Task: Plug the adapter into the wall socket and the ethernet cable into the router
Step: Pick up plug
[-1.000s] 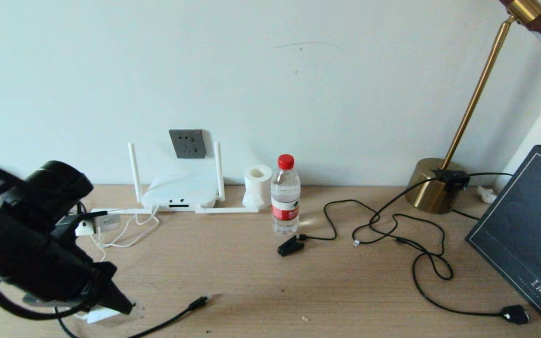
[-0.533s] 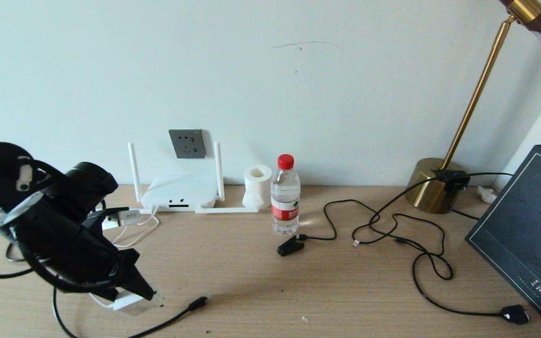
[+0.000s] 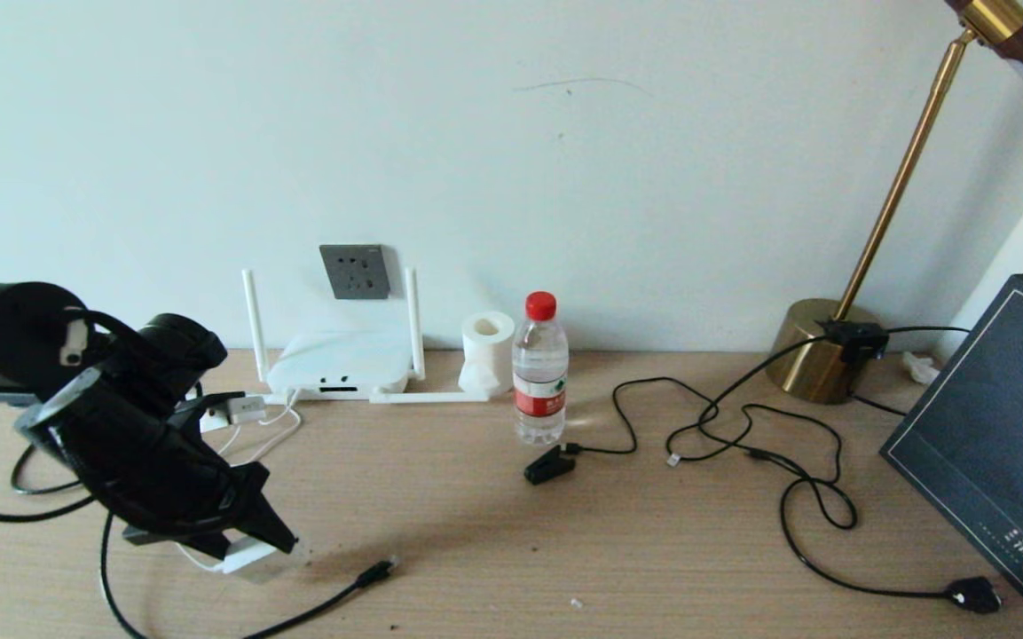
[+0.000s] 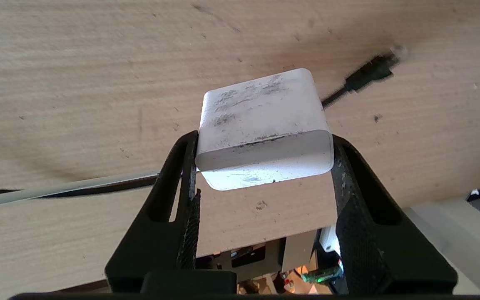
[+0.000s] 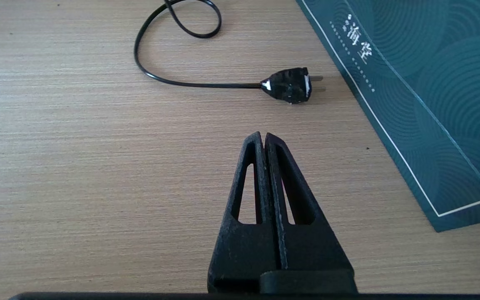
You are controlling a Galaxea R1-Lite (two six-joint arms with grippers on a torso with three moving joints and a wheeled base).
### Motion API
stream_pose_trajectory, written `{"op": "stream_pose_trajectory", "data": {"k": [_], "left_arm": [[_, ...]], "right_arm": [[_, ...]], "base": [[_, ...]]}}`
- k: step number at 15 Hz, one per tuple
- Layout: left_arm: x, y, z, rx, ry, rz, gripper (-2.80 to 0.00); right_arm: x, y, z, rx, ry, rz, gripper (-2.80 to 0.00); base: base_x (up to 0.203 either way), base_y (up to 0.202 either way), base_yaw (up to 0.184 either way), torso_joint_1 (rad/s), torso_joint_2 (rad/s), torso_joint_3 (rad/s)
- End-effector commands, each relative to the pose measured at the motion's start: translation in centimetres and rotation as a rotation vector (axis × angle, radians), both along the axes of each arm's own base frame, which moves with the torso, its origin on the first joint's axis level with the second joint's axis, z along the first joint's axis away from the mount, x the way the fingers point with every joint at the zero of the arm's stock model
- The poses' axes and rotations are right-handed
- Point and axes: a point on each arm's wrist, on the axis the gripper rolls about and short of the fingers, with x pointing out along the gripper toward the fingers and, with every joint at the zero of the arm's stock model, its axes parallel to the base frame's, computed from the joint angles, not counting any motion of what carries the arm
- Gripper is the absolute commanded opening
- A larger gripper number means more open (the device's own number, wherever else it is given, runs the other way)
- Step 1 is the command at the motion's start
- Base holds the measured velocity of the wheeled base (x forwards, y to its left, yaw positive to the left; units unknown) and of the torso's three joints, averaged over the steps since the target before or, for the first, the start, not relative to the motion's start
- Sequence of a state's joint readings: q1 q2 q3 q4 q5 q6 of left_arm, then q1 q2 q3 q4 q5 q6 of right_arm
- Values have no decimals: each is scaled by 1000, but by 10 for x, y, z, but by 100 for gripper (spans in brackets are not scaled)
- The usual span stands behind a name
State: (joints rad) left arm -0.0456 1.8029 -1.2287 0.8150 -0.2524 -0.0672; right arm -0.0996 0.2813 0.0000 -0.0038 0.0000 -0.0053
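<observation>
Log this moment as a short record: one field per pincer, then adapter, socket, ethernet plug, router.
left pincer: shut on the adapter, above the desk's front left
right pincer: shut, empty, over bare desk near a black two-pin plug
adapter: white block, clamped by both sides
wall socket: empty, behind the router
ethernet cable: connector lying loose on the desk
router: against the wall, port slot unfilled

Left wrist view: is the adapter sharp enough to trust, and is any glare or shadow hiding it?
Left wrist view: adapter sharp between the fingers, lower face brightly lit yet readable; ethernet cable tip beyond is blurred. Head view: left gripper casts a soft shadow on the table.
</observation>
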Motion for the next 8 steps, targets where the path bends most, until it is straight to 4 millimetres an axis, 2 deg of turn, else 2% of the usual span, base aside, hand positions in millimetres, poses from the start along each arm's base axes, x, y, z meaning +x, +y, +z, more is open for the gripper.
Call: {"op": "stream_pose_trajectory", "data": {"k": [1,8], "left_arm": [[3,1,-7,0,30,5,-280],[6,1,-14,-4,42,5,-280]], "right_arm": [[0,0,0,-1,0,0,-280],[0,0,0,-1,0,0,-280]], "base": [[0,0,0,0,0,0],[0,0,0,0,0,0]]}}
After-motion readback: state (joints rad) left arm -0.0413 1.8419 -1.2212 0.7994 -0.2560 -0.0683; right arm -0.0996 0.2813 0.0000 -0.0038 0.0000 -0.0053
